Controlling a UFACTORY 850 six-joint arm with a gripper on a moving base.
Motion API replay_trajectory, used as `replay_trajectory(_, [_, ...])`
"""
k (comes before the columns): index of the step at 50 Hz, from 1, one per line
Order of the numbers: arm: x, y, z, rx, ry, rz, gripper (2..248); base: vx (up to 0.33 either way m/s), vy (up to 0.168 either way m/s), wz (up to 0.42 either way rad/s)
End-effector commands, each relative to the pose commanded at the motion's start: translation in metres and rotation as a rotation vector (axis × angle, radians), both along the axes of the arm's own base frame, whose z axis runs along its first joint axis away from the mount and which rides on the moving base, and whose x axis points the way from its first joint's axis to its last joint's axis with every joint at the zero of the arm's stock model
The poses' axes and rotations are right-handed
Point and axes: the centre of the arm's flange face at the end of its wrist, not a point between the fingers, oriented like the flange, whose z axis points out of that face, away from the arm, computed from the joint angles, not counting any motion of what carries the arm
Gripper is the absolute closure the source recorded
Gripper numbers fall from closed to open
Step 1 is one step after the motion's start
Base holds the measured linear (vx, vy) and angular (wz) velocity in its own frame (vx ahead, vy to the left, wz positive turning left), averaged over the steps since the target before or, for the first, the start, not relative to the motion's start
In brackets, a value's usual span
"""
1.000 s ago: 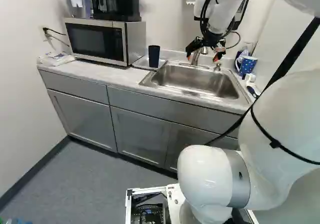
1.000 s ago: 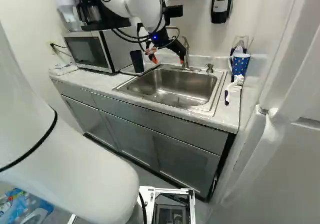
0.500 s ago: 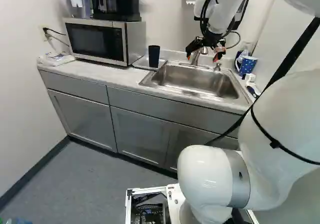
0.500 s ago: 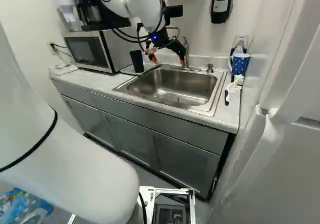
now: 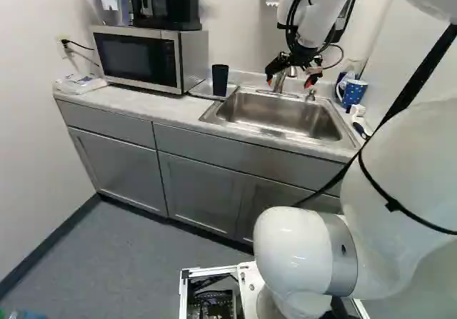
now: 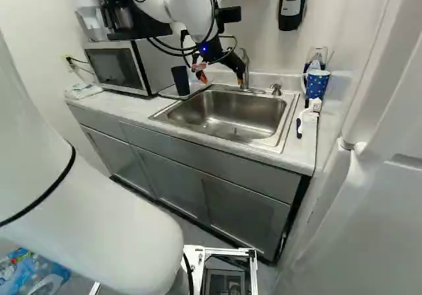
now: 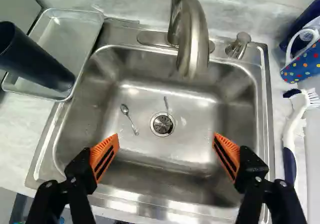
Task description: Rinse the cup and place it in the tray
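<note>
Black and upright, the cup [image 7: 37, 61] stands in the tray [image 7: 67, 33], beside the sink [image 7: 263, 114]. Above the basin, the end effector [image 7: 166, 139] hangs spread wide, gripping nothing; rinsing and placing look finished to me, so next it need only withdraw.

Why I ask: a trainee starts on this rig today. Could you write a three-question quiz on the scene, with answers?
1. True or false: the dark cup stands upright in the tray.
2. Which utensil lies in the sink, beside the drain?
a) a fork
b) a spoon
c) a knife
3. Fill in the missing word: above the sink, the fingers stand ____, gripping nothing.

Key: 1. true; 2. b; 3. open
</note>
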Motion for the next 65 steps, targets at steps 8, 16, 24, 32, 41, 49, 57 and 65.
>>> replay_trajectory(8, [0.0, 0.0, 0.0, 0.0, 0.0, 0.0, 3, -0.026, 0.025, 0.001])
replay_trajectory(16, [0.0, 0.0, 0.0, 0.0, 0.0, 0.0, 3, -0.017, 0.016, 0.001])
replay_trajectory(24, [0.0, 0.0, 0.0, 0.0, 0.0, 0.0, 3, -0.032, 0.011, -0.105])
replay_trajectory(32, [0.0, 0.0, 0.0, 0.0, 0.0, 0.0, 3, -0.044, 0.01, -0.155])
replay_trajectory(41, [0.0, 0.0, 0.0, 0.0, 0.0, 0.0, 3, -0.075, 0.023, -0.226])
replay_trajectory(49, [0.0, 0.0, 0.0, 0.0, 0.0, 0.0, 3, -0.094, 0.038, -0.265])
replay_trajectory(57, [0.0, 0.0, 0.0, 0.0, 0.0, 0.0, 3, -0.125, 0.062, -0.185])
replay_trajectory(65, [0.0, 0.0, 0.0, 0.0, 0.0, 0.0, 3, -0.117, 0.107, -0.022])
